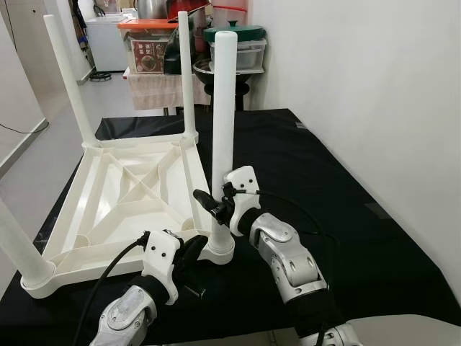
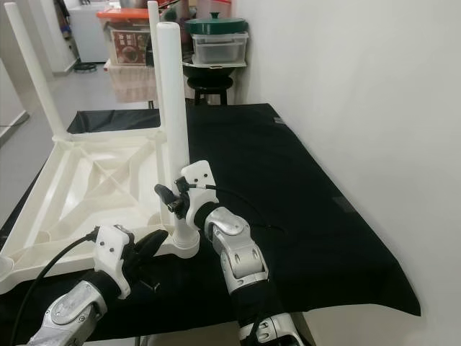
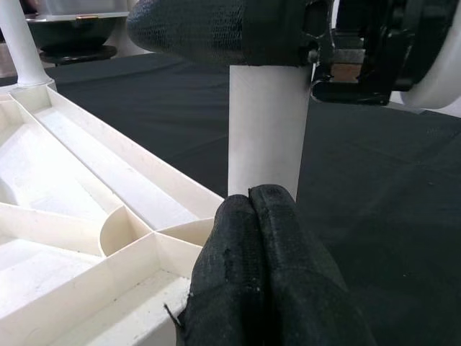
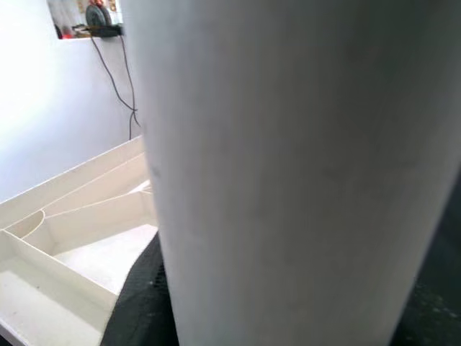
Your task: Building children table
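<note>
upright, table leg (image 1: pixel 223 108) at tabletop (image 1: pixel 115 194) corner

Closed left hand (image 3: pixel 270 238) against white leg (image 3: pixel 265 130)

Even, bright indoor light; both head views sharp, without motion blur. The white table leg (image 1: pixel 223 137) and wall (image 1: pixel 360 86) appear slightly overexposed, while the black cloth (image 1: pixel 324 194) absorbs shadow detail. In the right wrist view the leg lies too close, soft and defocused.
</note>
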You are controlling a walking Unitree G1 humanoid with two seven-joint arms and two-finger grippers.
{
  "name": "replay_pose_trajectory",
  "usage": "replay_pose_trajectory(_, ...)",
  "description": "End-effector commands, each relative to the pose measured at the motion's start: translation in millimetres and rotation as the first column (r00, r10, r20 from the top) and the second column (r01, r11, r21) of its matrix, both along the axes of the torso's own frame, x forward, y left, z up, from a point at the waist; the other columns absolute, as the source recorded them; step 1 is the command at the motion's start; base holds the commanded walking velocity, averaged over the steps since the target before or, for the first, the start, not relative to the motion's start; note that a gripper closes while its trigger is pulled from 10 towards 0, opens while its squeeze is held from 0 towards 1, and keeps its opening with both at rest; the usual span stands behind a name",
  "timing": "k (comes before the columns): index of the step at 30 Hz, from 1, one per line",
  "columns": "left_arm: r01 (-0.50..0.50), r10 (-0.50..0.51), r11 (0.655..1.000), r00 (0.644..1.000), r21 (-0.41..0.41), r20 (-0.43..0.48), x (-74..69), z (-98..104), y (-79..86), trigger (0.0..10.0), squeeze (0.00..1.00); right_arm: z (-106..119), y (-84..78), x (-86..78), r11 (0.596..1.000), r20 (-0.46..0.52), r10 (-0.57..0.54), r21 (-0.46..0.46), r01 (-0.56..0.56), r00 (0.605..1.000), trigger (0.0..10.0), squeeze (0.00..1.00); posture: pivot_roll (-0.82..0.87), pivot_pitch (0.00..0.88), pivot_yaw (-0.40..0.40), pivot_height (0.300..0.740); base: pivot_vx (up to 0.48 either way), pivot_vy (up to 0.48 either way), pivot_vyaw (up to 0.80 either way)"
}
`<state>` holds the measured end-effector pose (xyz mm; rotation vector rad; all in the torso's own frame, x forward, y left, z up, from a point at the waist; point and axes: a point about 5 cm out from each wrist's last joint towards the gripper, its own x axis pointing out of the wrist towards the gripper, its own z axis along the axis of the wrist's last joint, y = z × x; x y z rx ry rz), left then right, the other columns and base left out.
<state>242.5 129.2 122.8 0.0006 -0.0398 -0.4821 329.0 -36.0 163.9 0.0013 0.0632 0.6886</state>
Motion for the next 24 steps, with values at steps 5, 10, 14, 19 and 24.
replay_pose_trajectory(5,0.001,-0.001,1.000,1.000,0.013,0.001,1.0,-0.5,0.3,10.0,0.00,-7.2,-3.2,0.4,0.986,-0.051,0.164,0.013,-0.163,0.985,10.0,1.00,0.03,0.000,-0.051,0.740,0.000,0.000,0.00)
replay_pose_trajectory(10,-0.003,0.003,1.000,1.000,0.013,0.004,1.1,-0.2,0.4,10.0,0.00,3.1,-8.7,7.2,0.960,-0.010,0.279,0.003,-0.279,0.960,10.0,1.00,0.03,0.000,-0.057,0.740,0.000,0.000,0.00)
replay_pose_trajectory(14,-0.005,0.005,1.000,1.000,0.013,0.005,1.1,-0.1,0.4,10.0,0.00,11.2,-11.9,11.1,0.931,0.017,0.365,-0.027,-0.365,0.931,10.0,0.00,0.04,0.000,-0.059,0.740,0.000,0.000,0.00)
replay_pose_trajectory(19,-0.006,0.006,1.000,1.000,0.016,0.005,0.5,0.1,0.5,10.0,0.00,22.1,-19.1,21.1,0.879,0.028,0.472,-0.088,-0.468,0.881,10.0,0.00,0.05,0.000,-0.061,0.740,0.000,0.000,0.00)
replay_pose_trajectory(24,-0.010,0.010,1.000,1.000,0.019,0.006,-1.2,-0.1,0.5,10.0,0.00,21.3,-24.9,28.8,0.862,-0.001,0.502,-0.079,-0.501,0.865,0.0,0.00,0.05,0.000,-0.062,0.740,0.000,0.000,0.00)
